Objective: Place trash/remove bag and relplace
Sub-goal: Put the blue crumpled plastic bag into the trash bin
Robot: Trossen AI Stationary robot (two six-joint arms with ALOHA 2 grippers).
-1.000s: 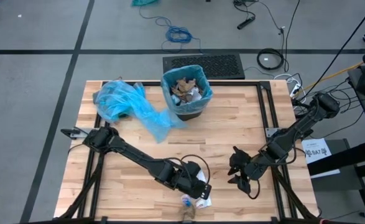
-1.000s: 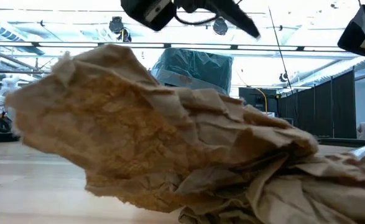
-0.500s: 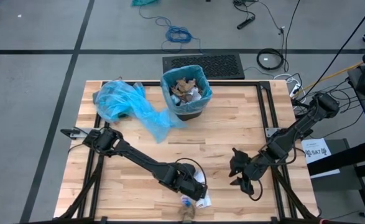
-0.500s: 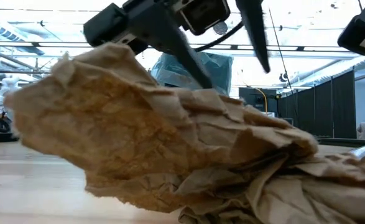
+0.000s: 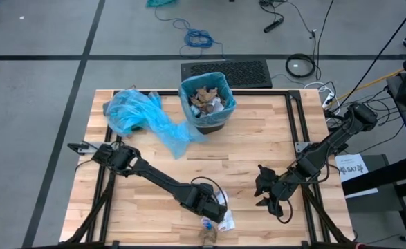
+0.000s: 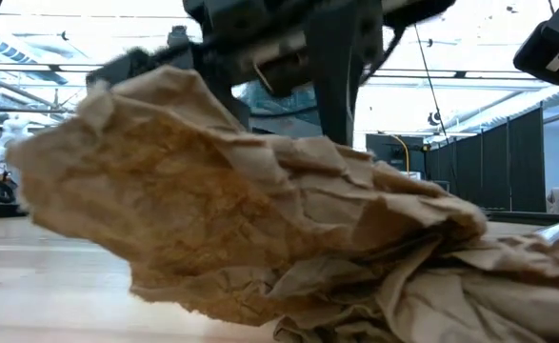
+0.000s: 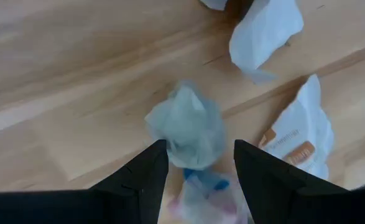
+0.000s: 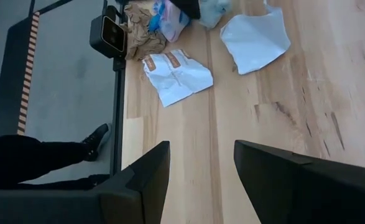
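Two grippers standing open: left gripper (image 7: 196, 177) hanging over a pale blue wad (image 7: 187, 127) on the table (image 7: 58, 93); right gripper (image 5: 266, 191) waiting near the table's front, grasping nothing.

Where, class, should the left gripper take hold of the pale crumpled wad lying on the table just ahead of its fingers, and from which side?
Grip the pale wad across its rounded middle, coming straight down from above. The left gripper is open and already straddles it, and the wad lies loose on bare wood.
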